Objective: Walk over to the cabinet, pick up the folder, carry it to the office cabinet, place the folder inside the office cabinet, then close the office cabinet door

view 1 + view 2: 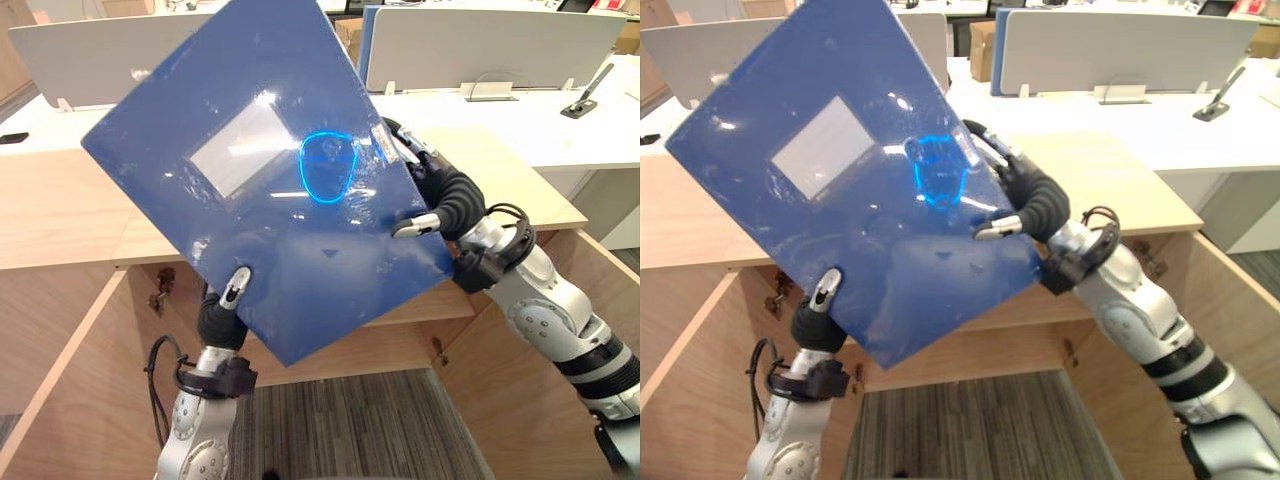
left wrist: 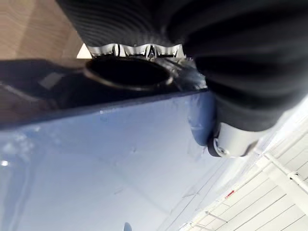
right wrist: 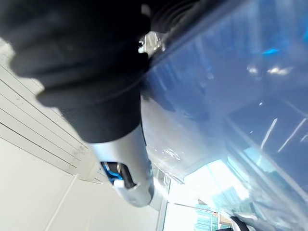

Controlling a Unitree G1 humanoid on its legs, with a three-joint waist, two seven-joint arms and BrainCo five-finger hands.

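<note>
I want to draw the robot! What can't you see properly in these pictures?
1. Inside the cabinet, eye views: the blue folder covers the upper part of the opening.
2. Fingers of the left hand and right hand, eye views: behind the folder; the thumbs sit on its front.
3. The label: any writing is too faint to tell.
4. Wrist views: the folder's outline is cut off by the edges.

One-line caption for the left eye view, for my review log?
The left hand pinches and the open right hand straddles a tilted glossy blue plastic folder before the open light-wood cabinet.
</note>
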